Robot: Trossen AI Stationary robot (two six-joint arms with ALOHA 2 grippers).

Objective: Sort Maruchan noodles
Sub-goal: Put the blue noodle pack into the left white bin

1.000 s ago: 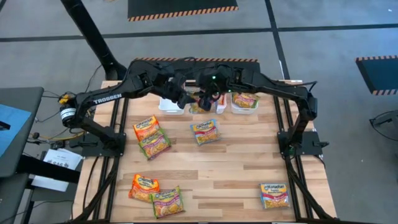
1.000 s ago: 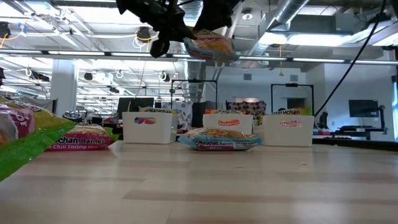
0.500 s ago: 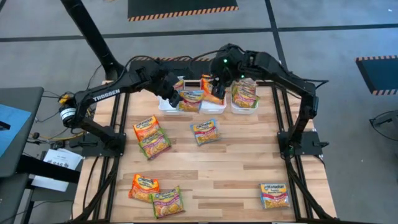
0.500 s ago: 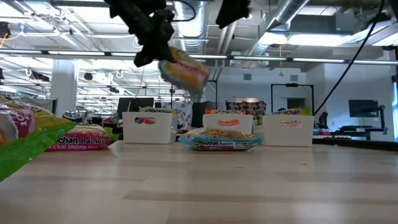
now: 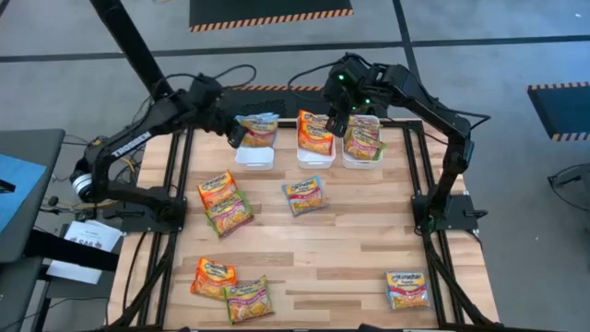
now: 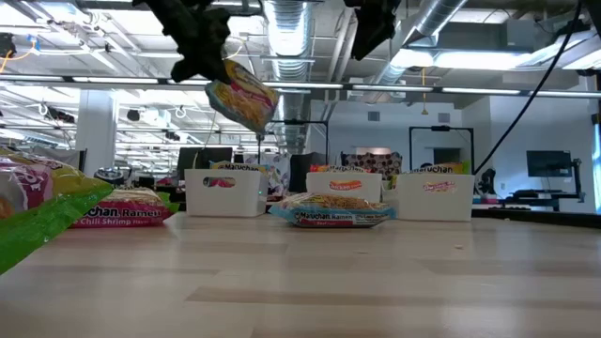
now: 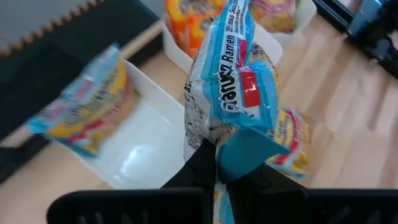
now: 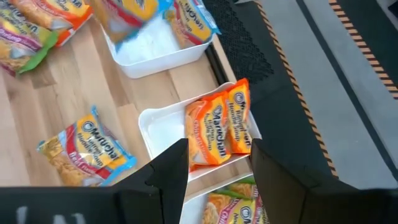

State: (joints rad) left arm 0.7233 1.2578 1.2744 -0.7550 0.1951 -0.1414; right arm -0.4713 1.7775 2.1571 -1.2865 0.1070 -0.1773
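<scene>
Left gripper [image 5: 241,135] pinches a blue-edged Maruchan packet [image 5: 258,129] above the left bin [image 5: 255,157] at the worktop's far edge. Right gripper [image 5: 337,123], fingers spread, hovers over the middle bin [image 5: 316,159]. Six loose packets [image 5: 305,195] remain unsorted.

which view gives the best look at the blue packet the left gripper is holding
The left wrist view: the blue packet fills the picture, pinched at its lower edge by the left gripper. The high view shows it small above the left bin; the low view shows it hanging in the air; the right wrist view catches a blurred piece.
</scene>
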